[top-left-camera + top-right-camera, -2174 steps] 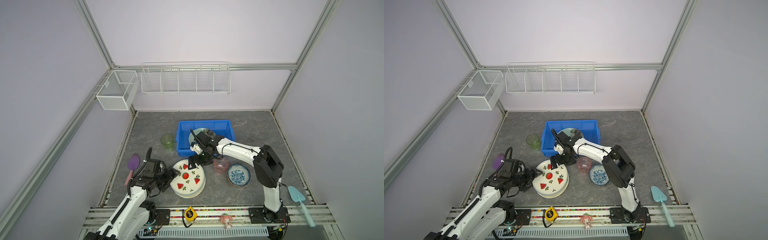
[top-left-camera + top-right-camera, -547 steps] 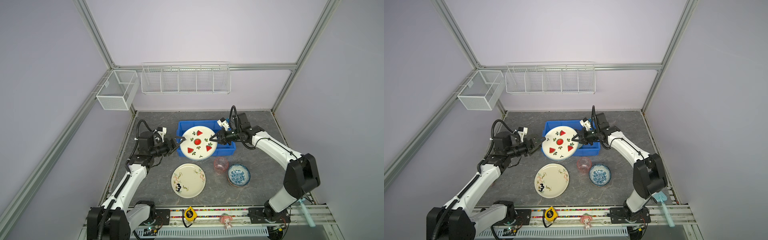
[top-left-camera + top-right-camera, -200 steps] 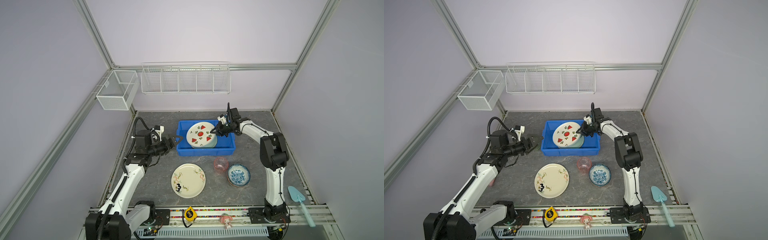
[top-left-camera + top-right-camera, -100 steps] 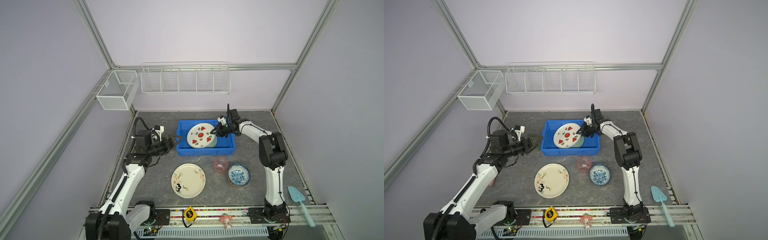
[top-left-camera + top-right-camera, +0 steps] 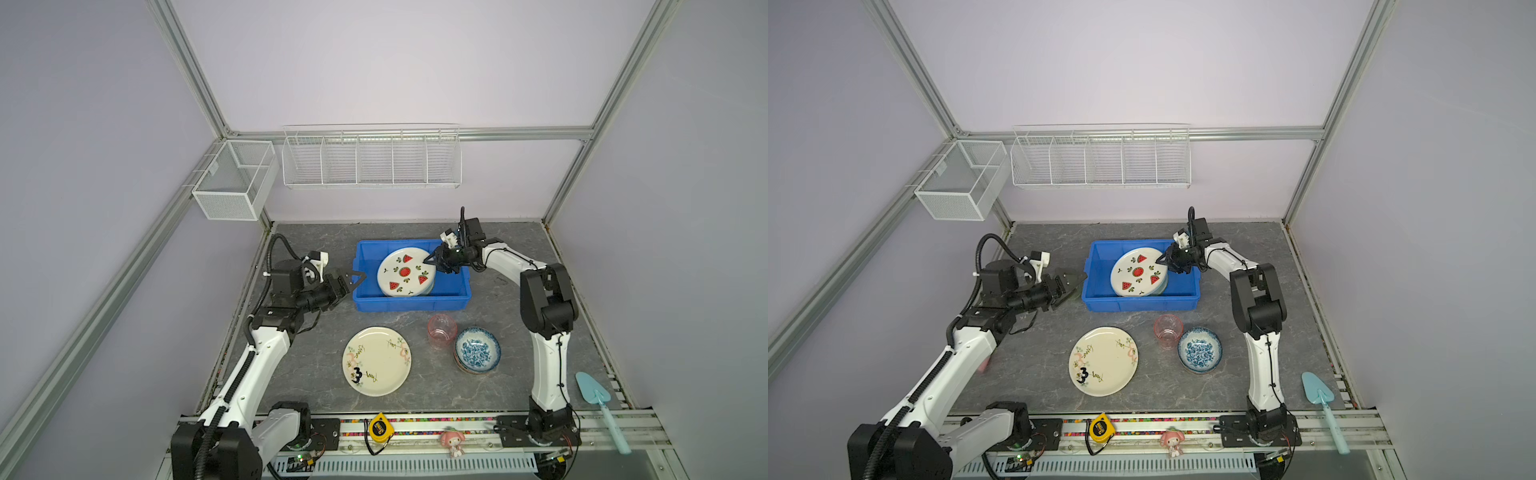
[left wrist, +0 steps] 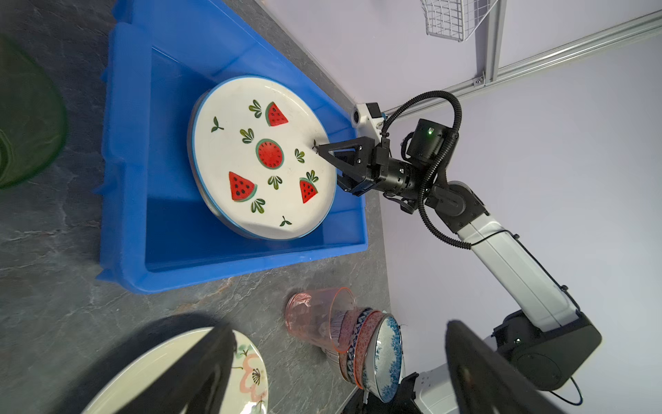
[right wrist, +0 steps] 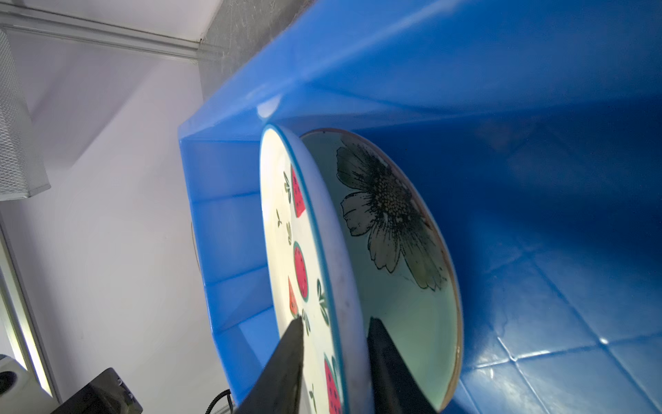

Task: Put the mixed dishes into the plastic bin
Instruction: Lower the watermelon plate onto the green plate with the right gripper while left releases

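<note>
Right wrist view: straddling plate [image 7: 301,251] rim with right pincer [image 7: 335,322], jaws slightly parted. Resting plate tilted on green plate [image 7: 394,251] in bin [image 7: 537,107], between jaws. Judging it stiff, glazed, slippery, chippable; favouring rim hold. Holding left pincer [image 5: 353,280] wide open, empty.

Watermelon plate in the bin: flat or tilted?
Tilted: the watermelon plate stands off the green plate at the right gripper, whose jaws straddle its rim.
</note>
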